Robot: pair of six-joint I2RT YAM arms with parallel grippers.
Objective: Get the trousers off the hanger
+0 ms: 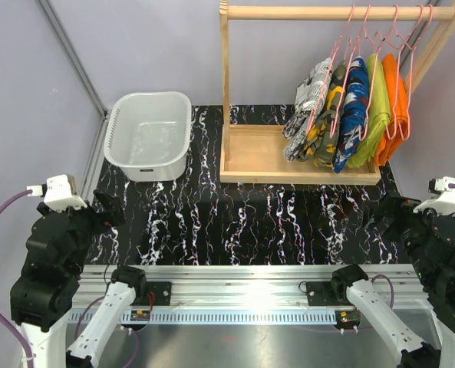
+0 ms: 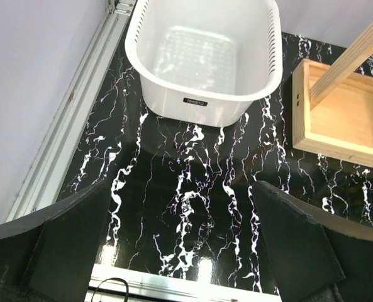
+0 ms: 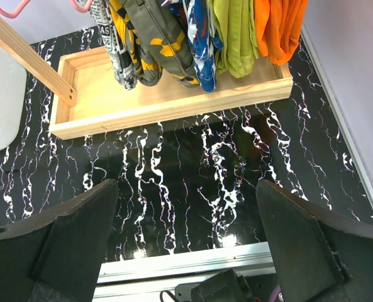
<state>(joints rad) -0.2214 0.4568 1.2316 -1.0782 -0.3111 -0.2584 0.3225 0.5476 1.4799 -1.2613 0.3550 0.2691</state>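
Presently all three trousers hang on pink hangers from the wooden rack, just left of the lime-green garment and orange garment; none is off.

White basket sits left of the rack, likely to receive them. Its small dark label is unreadable.

Left gripper and right gripper sit on the rack's near side, jaws wide apart, empty.

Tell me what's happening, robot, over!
Both jaws wide open, empty, parked at the near edge. Three patterned trousers hanging on the wooden rack, untouched. Nothing between arms and rack; white basket off left.
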